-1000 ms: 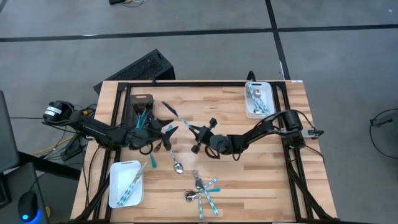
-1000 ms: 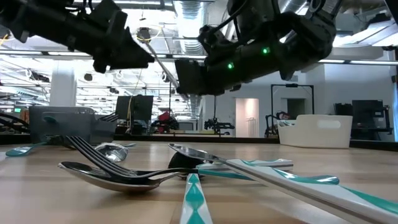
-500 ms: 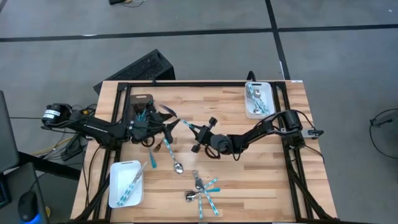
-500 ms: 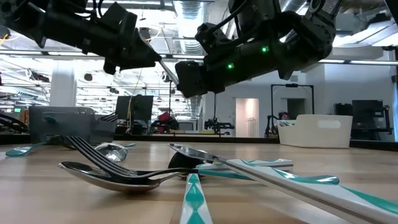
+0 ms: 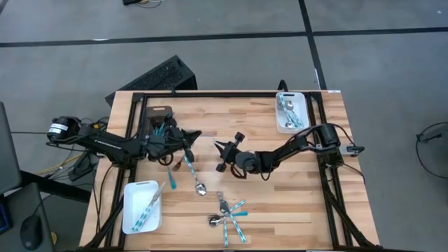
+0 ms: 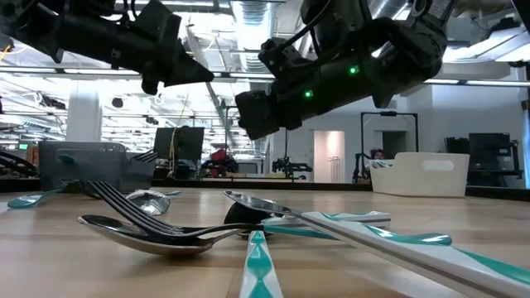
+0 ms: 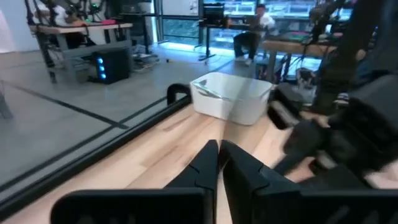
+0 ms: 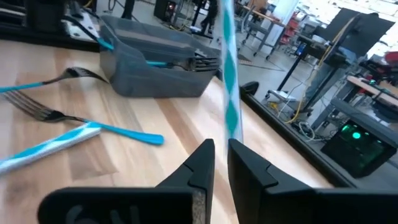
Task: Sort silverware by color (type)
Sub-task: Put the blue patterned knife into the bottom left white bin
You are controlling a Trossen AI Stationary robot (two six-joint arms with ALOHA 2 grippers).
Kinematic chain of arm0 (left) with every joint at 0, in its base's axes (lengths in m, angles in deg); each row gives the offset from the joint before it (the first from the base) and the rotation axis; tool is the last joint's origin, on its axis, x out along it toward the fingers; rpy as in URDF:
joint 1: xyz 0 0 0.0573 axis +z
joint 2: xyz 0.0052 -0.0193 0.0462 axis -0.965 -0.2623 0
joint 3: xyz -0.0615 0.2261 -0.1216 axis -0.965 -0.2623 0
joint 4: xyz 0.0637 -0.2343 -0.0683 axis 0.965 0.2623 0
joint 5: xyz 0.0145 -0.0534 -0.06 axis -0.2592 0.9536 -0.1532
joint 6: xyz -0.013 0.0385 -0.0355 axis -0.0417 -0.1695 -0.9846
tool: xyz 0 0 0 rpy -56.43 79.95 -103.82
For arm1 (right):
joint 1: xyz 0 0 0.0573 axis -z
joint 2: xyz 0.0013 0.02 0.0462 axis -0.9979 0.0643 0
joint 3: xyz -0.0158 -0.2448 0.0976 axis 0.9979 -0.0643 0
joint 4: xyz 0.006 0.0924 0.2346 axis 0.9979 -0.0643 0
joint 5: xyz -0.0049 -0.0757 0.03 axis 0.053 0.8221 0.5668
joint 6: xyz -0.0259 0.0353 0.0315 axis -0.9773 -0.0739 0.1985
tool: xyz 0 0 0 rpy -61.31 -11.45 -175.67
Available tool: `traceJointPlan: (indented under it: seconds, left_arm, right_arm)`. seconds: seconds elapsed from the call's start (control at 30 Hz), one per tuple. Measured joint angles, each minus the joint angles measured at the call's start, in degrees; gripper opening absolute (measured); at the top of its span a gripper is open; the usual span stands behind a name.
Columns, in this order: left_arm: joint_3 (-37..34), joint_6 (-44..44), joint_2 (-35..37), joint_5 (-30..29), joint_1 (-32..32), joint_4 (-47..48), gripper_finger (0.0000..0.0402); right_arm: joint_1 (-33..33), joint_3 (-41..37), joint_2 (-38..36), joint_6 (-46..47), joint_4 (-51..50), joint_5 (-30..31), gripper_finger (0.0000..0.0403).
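Above the middle of the wooden counter (image 5: 280,203) the two arms meet almost tip to tip. The left pincer (image 5: 197,134) hangs with its fingers pressed together, and a grey blur shows between them in the left wrist view. The right pincer (image 5: 218,145) faces it from just beside, its fingers nearly together and clamped on a teal-and-white striped handle (image 8: 229,87) that stands up between them in the right wrist view; which kind of utensil it is cannot be told. Most of the remaining silverware lies in a loose heap (image 5: 227,213) near the front edge of the counter, forks, spoons and striped handles crossing one another, and the low view looks straight across that heap, with a spoon (image 6: 149,234) and a fork (image 6: 124,199) in the foreground. A single spoon (image 5: 194,175) lies alone between the heap and the left arm, and another teal-handled piece (image 5: 173,176) lies just beside it. A dark grey tray (image 5: 158,120) at the back left holds several teal-handled pieces and sits partly under the left arm. A white tray (image 5: 142,206) at the front left holds a few striped pieces, and a second white tray (image 5: 290,112) at the back right holds silver ones. A big black box stands on the floor beyond the counter.
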Motion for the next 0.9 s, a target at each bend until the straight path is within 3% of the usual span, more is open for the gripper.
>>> traceJointPlan:
  seconds: [0.43, 0.9]
  left_arm:
    - [0.0, 0.7, 0.0, 1.0, -0.1, 3.1, 0.0]
    - [0.0, -3.8, 0.0, -0.3, -2.6, 18.1, 0.0]
  right_arm:
    - [-0.1, 0.0, 0.0, 4.2, -1.2, -3.2, 0.0071]
    - [4.3, 0.0, -0.6, 28.6, -9.7, -3.5, 0.0072]
